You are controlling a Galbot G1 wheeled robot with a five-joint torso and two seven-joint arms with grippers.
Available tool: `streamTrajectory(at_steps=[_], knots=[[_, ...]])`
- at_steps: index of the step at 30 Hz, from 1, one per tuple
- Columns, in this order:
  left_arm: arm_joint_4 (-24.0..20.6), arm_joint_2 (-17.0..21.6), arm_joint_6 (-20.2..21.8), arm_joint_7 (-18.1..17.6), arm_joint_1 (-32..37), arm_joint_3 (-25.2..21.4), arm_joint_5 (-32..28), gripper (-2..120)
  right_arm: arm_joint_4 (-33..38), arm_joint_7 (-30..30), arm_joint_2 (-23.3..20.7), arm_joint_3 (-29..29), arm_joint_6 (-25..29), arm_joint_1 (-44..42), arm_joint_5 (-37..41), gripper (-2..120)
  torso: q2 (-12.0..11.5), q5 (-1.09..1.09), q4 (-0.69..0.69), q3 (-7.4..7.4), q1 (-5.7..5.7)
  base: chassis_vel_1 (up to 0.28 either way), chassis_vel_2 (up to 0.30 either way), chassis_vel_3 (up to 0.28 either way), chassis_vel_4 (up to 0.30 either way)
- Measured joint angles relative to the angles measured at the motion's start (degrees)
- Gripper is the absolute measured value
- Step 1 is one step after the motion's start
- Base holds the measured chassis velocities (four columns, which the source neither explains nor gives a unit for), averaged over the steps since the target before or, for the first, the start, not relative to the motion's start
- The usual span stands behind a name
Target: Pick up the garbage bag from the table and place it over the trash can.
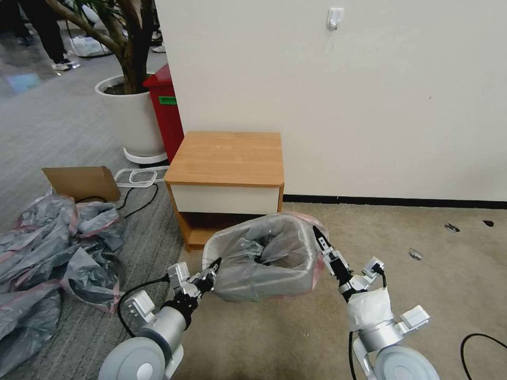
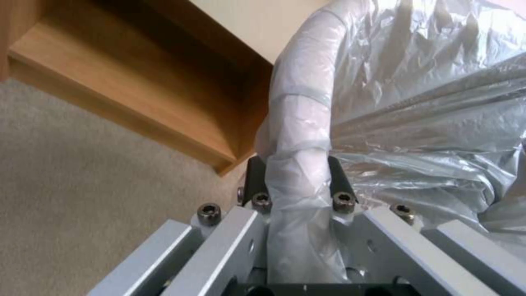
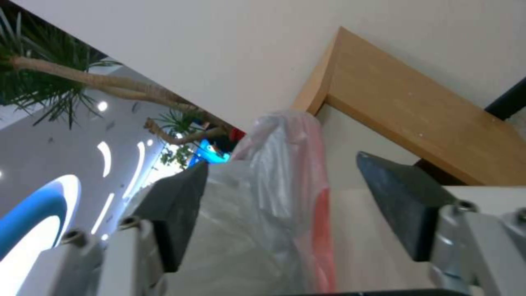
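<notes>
Though the garbage bag (image 1: 264,258) already drapes over the trash can (image 1: 274,287) before the nightstand (image 1: 227,158), the left gripper (image 1: 213,267) seems pinched on its rim; the right gripper (image 1: 318,236) straddles the pink band, jaws apart; releasing remains.

On your far left stand a white plant pot (image 1: 131,119) and red box (image 1: 168,108); nearer left, heaped bags (image 1: 50,248).
</notes>
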Motion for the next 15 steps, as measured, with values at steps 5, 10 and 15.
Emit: streamTrajectory(at_steps=[5,10,15], knots=[[0.16,-0.03,-0.1,-0.05,-0.13,0.07,0.09,4,-0.1,-0.2,0.1,0.25,0.15,0.01,-0.68,48,0.0,0.0,0.0,0.0,0.0,0.0,0.0,0.0,0.0],[0.4,-0.17,-0.19,-0.08,-0.13,0.3,0.56,4,0.13,-0.24,0.44,0.27,0.27,0.08,-1.42,34,0.0,0.0,0.0,0.0,0.0,0.0,0.0,0.0,0.0],[0.41,-0.16,-0.23,-0.11,-0.19,0.21,0.98,4,0.22,-0.25,1.13,0.06,0.47,0.11,-2.14,12,0.0,0.0,0.0,0.0,0.0,0.0,0.0,0.0,0.0]])
